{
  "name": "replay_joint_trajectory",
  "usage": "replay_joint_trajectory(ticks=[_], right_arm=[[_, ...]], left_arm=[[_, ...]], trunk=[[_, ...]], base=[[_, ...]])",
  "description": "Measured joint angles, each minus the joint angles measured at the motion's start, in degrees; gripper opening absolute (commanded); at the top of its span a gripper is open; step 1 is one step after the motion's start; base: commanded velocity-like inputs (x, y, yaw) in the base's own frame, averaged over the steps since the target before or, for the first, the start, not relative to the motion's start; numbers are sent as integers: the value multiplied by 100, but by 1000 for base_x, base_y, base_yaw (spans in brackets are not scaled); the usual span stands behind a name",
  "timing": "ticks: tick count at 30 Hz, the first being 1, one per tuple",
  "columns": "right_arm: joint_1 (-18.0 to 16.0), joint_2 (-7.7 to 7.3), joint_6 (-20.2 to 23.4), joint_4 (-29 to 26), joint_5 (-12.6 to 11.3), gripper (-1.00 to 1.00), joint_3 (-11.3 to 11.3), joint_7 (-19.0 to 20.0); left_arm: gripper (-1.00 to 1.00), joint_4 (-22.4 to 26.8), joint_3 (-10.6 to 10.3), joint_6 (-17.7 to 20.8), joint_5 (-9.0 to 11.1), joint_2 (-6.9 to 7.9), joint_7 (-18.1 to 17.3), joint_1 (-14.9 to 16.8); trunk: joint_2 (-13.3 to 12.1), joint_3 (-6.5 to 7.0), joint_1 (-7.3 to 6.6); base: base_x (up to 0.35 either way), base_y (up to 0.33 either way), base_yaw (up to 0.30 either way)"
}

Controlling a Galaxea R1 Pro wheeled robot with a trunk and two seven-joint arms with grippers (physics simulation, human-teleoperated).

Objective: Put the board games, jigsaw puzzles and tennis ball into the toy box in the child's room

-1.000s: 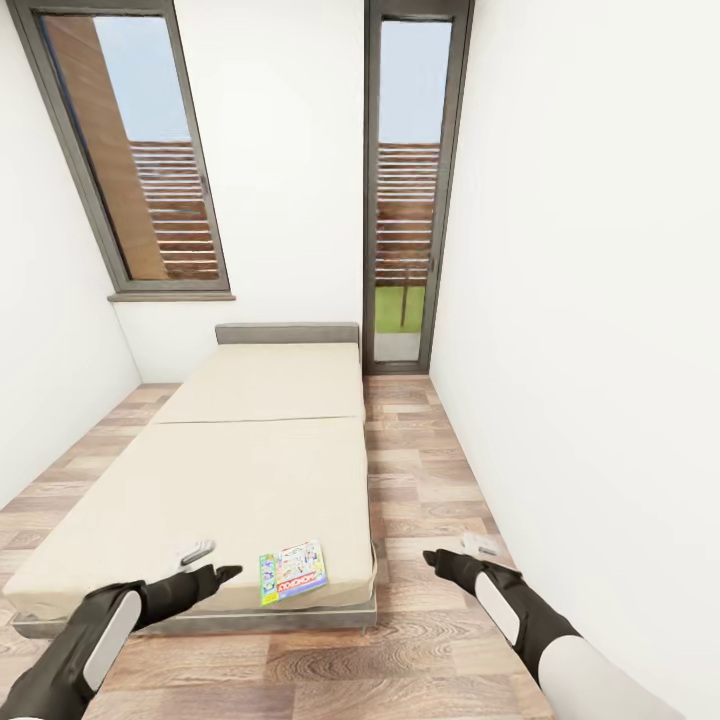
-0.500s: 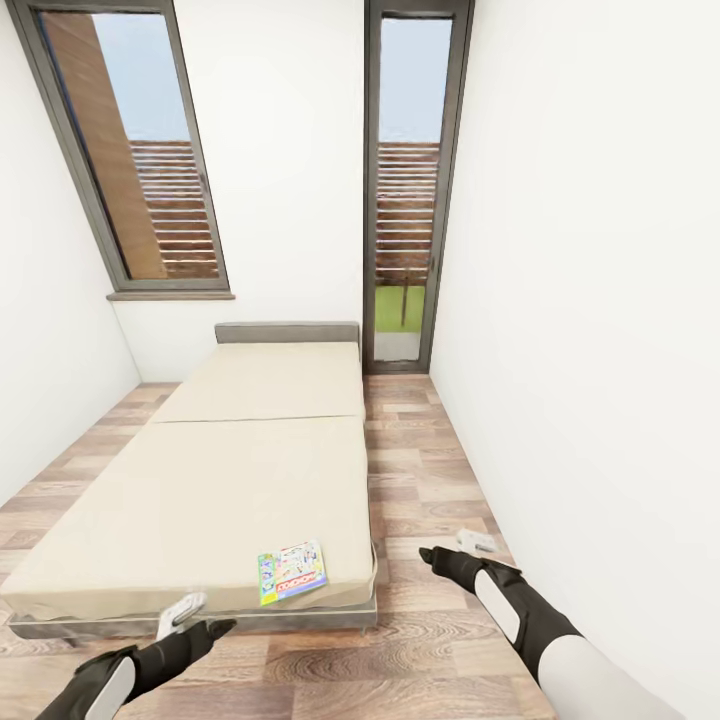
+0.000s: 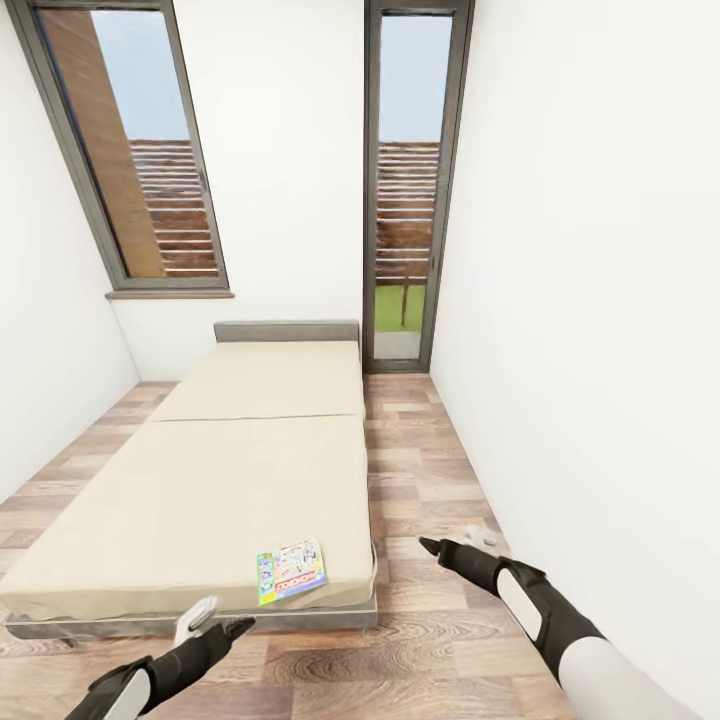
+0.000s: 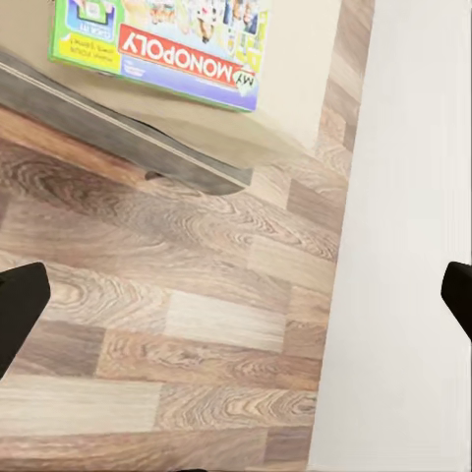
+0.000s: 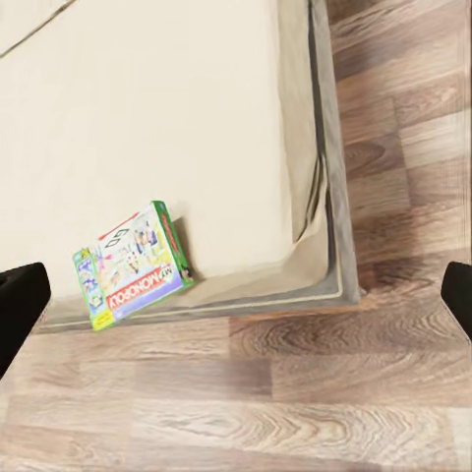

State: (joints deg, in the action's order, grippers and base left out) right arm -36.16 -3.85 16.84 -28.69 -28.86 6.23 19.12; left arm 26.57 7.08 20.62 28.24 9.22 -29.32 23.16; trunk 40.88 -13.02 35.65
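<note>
One board game (image 3: 292,571), a pale box with a red banner and a green side, lies flat on the bed (image 3: 230,480) near its front right corner. In the head view my left gripper (image 3: 222,620) hangs over the floor just in front of the bed's foot, a little left of the game. The left wrist view has the game (image 4: 167,39) on the mattress edge (image 4: 285,108), with the fingers wide apart and empty. My right gripper (image 3: 455,542) is open over the floor to the right of the bed. The right wrist view looks down on the game (image 5: 133,265) and the bed's corner (image 5: 315,246).
A wooden floor strip (image 3: 420,470) runs between the bed and the white wall (image 3: 600,300) on the right. A glass door (image 3: 405,200) stands at the far end, and a tall window (image 3: 130,150) is at the back left. The grey headboard (image 3: 287,332) is against the far wall.
My left gripper came back off the bed's front edge and down over the floor, then shifted slightly right. The right arm reached a little forward. The board game has not moved.
</note>
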Motion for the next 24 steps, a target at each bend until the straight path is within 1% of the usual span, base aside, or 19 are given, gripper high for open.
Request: replay_joint_trajectory(ticks=[2,5,7,15,17,21,24], right_arm=[[14,-66,-27,-3,7,100,-243,49],[23,-97,-68,-7,14,100,-417,70],[29,-98,-86,-6,11,100,-468,69],[33,-67,-67,-2,-18,100,-522,92],[37,-52,-60,-1,-20,100,-525,171],[41,-27,-88,-111,43,100,-474,565],[28,-18,-88,-378,102,100,-409,516]], left_arm=[[100,22,-1,0,202,-36,-88,0],[100,117,2,35,331,-68,-212,0],[100,150,3,110,376,-73,-340,0],[100,172,6,227,410,-40,-718,0],[100,173,7,233,428,-19,-817,0],[100,174,5,274,513,24,-1040,0],[100,174,1,282,528,17,-1073,0]], trunk=[[80,-36,44],[201,-90,110],[281,-126,154],[603,-270,330],[683,-306,374],[844,-378,462],[964,-432,528]], base=[[0,0,0],[0,0,0],[0,0,0],[0,0,0],[0,0,0],[0,0,0],[0,0,0]])
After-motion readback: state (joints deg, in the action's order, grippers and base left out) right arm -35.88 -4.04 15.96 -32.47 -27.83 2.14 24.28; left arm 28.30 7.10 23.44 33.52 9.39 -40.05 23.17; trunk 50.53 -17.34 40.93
